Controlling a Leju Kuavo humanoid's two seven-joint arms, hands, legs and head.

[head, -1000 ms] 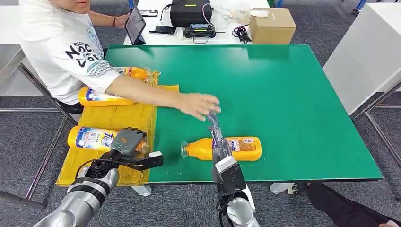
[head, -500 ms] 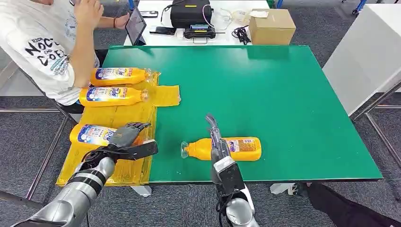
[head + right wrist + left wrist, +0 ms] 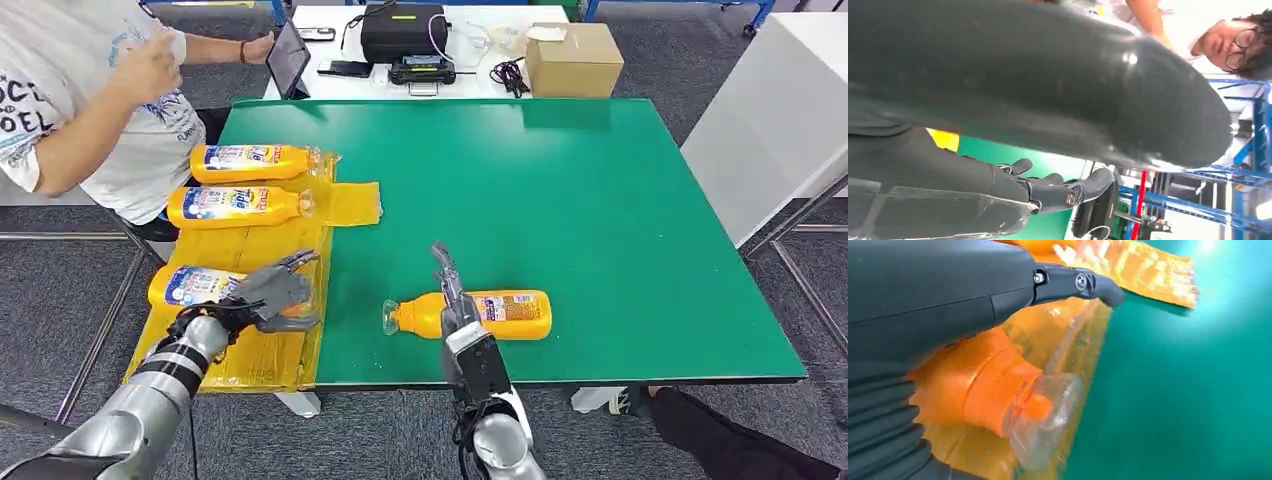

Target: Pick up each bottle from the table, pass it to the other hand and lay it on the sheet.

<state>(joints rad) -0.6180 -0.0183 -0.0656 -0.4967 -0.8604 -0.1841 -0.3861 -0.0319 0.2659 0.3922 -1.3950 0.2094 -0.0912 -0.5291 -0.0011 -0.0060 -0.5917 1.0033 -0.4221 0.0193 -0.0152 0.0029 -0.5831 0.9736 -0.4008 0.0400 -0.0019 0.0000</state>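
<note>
An orange bottle [image 3: 510, 313] lies on its side on the green table [image 3: 560, 180] near the front edge, its clear cap toward the sheet. My right hand [image 3: 452, 295] stands over its shoulder with fingers stretched away from me, holding nothing. The yellow sheet [image 3: 255, 245] on the table's left carries three orange bottles: two at the far end [image 3: 255, 160] [image 3: 235, 205] and a near one [image 3: 190, 285]. My left hand [image 3: 268, 290] hovers with spread fingers over the near bottle's neck. In the left wrist view that neck [image 3: 993, 395] lies on the sheet just under the hand, with one finger [image 3: 1073, 282] straight.
A person [image 3: 90, 90] sits at the table's far left, arms pulled back. Behind the green table stand a tablet [image 3: 285, 55], a black case [image 3: 402, 30] and a cardboard box [image 3: 573, 55]. A white table [image 3: 780, 120] is to the right.
The person's arm has withdrawn from over the table. My left hand has let go of the near bottle, spread its fingers and drawn back a little. The right hand has barely moved.
</note>
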